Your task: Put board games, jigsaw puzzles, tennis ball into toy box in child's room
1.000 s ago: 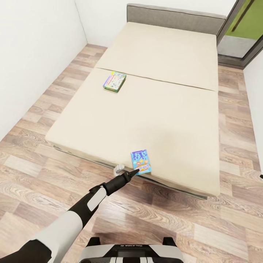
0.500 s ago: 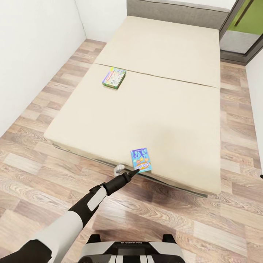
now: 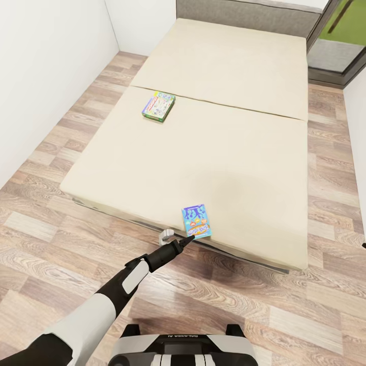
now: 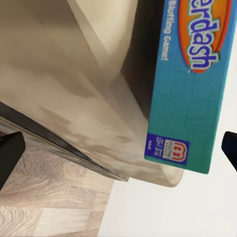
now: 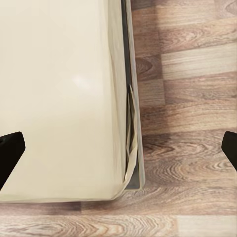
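A small blue board game box [image 3: 196, 222] lies on the bed [image 3: 223, 152] at its near edge. My left gripper [image 3: 189, 238] reaches up from the floor side, its tip at the box's near end. In the left wrist view the blue box [image 4: 197, 84] is very close, and the gripper [image 4: 118, 153] is open with its dark fingertips [image 4: 10, 154] spread wide on either side. A white-and-green board game box [image 3: 158, 106] lies farther back on the bed's left half. My right gripper [image 5: 118, 150] is open over a corner of the bed [image 5: 59, 98].
The bed has a grey headboard [image 3: 244, 10] and stands near the white wall [image 3: 46, 66] on the left. Wood-plank floor [image 3: 51, 239] surrounds it. A dark-framed opening [image 3: 335, 40] is at the back right. My base [image 3: 183, 351] shows at the bottom.
The head camera has shifted slightly, so the bed sits a little higher and closer in view. The left gripper stays at the blue box's near end.
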Motion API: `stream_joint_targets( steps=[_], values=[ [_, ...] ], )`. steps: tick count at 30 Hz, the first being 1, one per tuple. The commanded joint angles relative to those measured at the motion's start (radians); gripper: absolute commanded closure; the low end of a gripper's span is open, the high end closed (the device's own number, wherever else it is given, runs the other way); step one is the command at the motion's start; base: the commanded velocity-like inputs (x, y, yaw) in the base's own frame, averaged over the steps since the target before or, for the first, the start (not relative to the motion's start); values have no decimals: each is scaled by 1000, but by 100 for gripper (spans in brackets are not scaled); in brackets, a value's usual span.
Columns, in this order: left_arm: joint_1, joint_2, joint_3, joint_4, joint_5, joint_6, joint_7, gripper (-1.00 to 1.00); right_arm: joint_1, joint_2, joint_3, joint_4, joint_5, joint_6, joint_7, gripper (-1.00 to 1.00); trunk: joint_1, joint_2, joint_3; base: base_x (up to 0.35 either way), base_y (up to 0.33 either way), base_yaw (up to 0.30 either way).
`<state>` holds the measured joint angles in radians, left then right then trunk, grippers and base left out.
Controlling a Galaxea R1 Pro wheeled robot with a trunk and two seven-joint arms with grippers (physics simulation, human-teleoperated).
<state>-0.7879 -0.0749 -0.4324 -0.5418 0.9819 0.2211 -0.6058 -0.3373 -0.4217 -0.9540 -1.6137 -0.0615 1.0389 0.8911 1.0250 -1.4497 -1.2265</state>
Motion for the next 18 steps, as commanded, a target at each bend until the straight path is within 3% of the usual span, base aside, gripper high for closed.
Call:
stream_joint_targets(
  steps=[1, 18],
  values=[
    [-1, 0, -2, 0, 11, 9, -2, -100, -1, 0, -1, 0, -6, 8, -1, -100, 0, 0, -1, 0, 0, 0],
    [-6, -5, -5, -1, 9, 9, -4, -100, -2, 0, -2, 0, -6, 8, -1, -100, 0, 0, -2, 0, 0, 0]
  ],
)
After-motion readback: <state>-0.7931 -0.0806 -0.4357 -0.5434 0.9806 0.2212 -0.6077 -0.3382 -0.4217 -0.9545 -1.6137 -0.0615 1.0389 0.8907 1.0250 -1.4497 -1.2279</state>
